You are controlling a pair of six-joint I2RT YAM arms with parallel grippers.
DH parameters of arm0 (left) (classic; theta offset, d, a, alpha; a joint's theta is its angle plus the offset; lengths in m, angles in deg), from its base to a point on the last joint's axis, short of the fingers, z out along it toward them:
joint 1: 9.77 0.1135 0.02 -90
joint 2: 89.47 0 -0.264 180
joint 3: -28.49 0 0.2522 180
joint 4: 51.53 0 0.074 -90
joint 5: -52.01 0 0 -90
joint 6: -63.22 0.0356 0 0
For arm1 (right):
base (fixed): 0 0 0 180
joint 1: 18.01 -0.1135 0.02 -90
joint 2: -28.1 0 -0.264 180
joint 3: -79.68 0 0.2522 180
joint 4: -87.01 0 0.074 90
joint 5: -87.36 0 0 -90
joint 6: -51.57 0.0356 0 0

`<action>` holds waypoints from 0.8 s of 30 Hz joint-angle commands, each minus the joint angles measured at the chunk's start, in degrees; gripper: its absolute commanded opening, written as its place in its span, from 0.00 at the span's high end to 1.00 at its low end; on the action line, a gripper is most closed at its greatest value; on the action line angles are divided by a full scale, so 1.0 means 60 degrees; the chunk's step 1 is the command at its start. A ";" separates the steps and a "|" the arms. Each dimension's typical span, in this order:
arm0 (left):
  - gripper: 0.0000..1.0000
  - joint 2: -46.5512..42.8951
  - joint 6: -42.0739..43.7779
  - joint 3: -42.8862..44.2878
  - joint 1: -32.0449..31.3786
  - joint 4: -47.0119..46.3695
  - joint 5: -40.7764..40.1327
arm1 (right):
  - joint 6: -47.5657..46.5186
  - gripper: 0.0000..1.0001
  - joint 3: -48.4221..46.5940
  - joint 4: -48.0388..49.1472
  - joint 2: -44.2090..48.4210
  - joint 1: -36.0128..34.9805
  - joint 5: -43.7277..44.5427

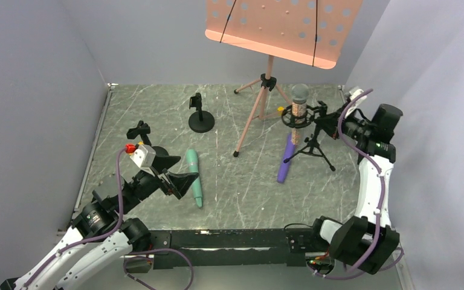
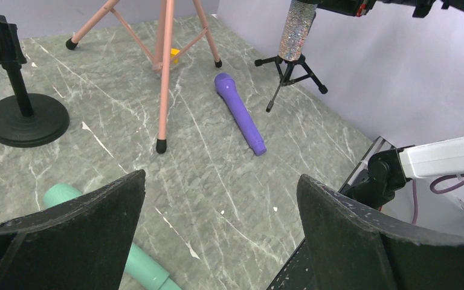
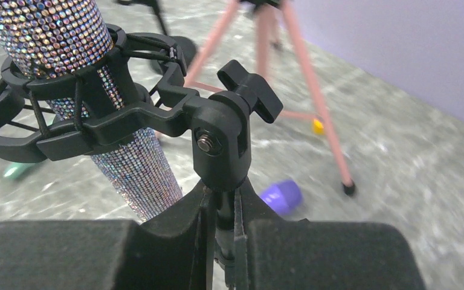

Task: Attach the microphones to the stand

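left gripper (image 1: 180, 171): I see the fingers spread wide, nothing held, near left
right gripper (image 3: 220, 211): pinching the tripod stand (image 1: 313, 145) post, under the shock mount (image 3: 96, 115)
glitter mic (image 1: 300, 109): upright in the shock mount, far right
purple mic (image 1: 287, 160): flat on the table, beside the tripod legs
mint mic (image 1: 194, 176): flat, just beside the left gripper

Glittery microphone (image 1: 299, 104) stands upright in tripod stand (image 1: 312, 144) mount, far-right of table (image 1: 241, 199). Purple microphone (image 1: 287, 158) lies flat beside it; mint microphone (image 1: 195, 176) flat, near-left.
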 commanded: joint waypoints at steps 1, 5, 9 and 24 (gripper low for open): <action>0.01 -0.0353 0.0221 0.0038 -0.0044 -0.0096 -0.0020 | 0.0833 1.00 0.0519 0.2045 -0.0181 0.1281 0.0517; 0.01 -0.0642 0.0161 -0.0285 -0.0040 -0.0099 -0.0055 | 0.1609 1.00 0.1322 0.4746 -0.0775 0.1951 0.0901; 0.01 -0.0835 0.0127 -0.0419 -0.0033 -0.0093 -0.0136 | 0.2172 1.00 0.1762 0.6883 -0.1614 0.2012 0.1515; 0.01 -0.0477 0.0388 -0.0405 -0.0035 -0.0188 -0.0150 | 0.2641 0.91 0.1782 1.0147 -0.4349 0.2304 0.0917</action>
